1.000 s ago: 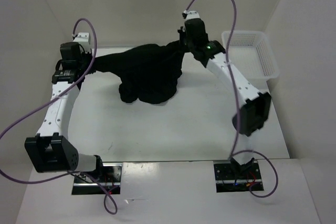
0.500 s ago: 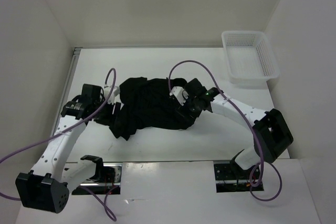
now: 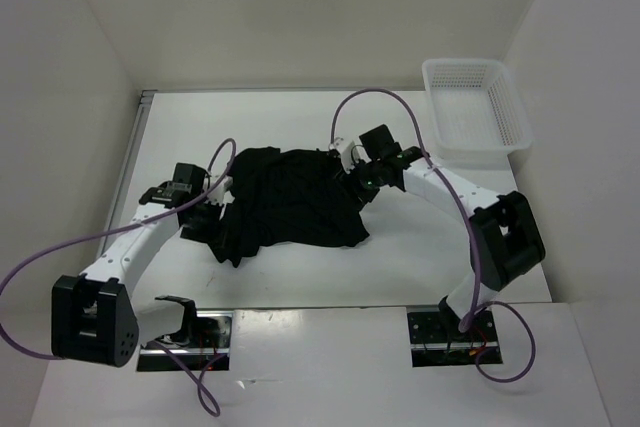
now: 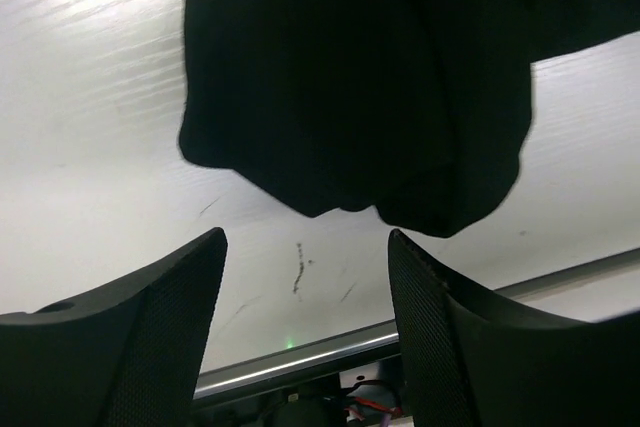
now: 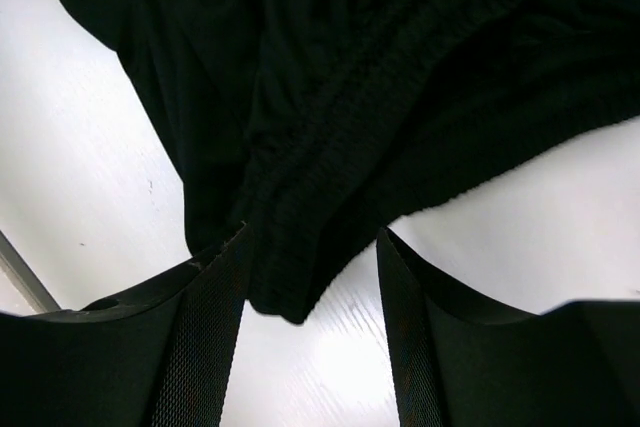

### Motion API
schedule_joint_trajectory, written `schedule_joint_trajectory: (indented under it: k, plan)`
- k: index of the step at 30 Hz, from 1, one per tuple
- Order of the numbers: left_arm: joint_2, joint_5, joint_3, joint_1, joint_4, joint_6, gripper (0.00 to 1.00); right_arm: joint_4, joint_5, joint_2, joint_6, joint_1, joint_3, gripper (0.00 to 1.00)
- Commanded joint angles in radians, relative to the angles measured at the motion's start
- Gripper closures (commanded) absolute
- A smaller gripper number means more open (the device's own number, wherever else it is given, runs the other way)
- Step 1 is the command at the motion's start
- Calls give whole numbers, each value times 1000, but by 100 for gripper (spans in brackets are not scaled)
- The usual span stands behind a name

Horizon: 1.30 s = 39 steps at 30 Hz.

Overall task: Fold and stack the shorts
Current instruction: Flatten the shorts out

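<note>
Both jaws have opened, leaving the shorts (image 3: 290, 207) crumpled on the table (image 3: 420, 247).

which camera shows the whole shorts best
The top external view: it takes in the whole shorts, crumpled on the table. The left wrist view shows only a rounded edge, the right wrist view only the gathered waistband.

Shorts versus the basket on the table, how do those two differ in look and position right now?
The shorts are black, soft and crumpled; the basket is white mesh with a neat rectangular shape. The shorts lie mid-table between the left tool and right tool; the basket stands apart at the far right corner. The shorts spread wider than the basket. Both rest on the table.
</note>
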State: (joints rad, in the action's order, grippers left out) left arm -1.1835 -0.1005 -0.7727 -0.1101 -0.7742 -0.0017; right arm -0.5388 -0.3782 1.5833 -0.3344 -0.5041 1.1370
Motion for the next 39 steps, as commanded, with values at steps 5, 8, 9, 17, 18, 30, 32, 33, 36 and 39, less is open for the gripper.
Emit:
schedule_joint_trajectory:
  k: [5, 8, 9, 17, 18, 30, 32, 33, 36, 39]
  plan:
    - [-42, -130, -2, 3, 52, 2, 21, 88, -74, 141, -49, -14, 4, 42]
    - [-63, -94, 41, 3, 98, 2, 19, 109, -74, 181, -49, -14, 15, 42]
    - [-64, -85, 41, 3, 124, 2, 19, 109, -83, 190, -49, -14, 15, 44]
    - [-142, -189, 30, 3, 161, 2, 39, 142, -65, 238, -38, -34, 37, 98]
    - [-155, -211, 30, 3, 161, 2, 43, 142, -65, 238, -38, -34, 37, 100]
    - [-176, -193, 4, 3, 193, 2, 100, 99, -126, 262, -26, 16, 286, 100]
    - [-176, -101, -60, 67, 222, 2, 100, 99, -139, 291, -3, 36, 410, 100]
    - [-176, -81, -100, 93, 222, 2, 100, 99, -139, 325, 26, 59, 458, 100]
    - [-244, 4, -309, 197, 279, 2, 100, 121, -128, 403, 105, 104, 724, 100]
    - [-322, 45, -532, 297, 303, 2, 100, 152, -70, 487, 168, 143, 997, 100]
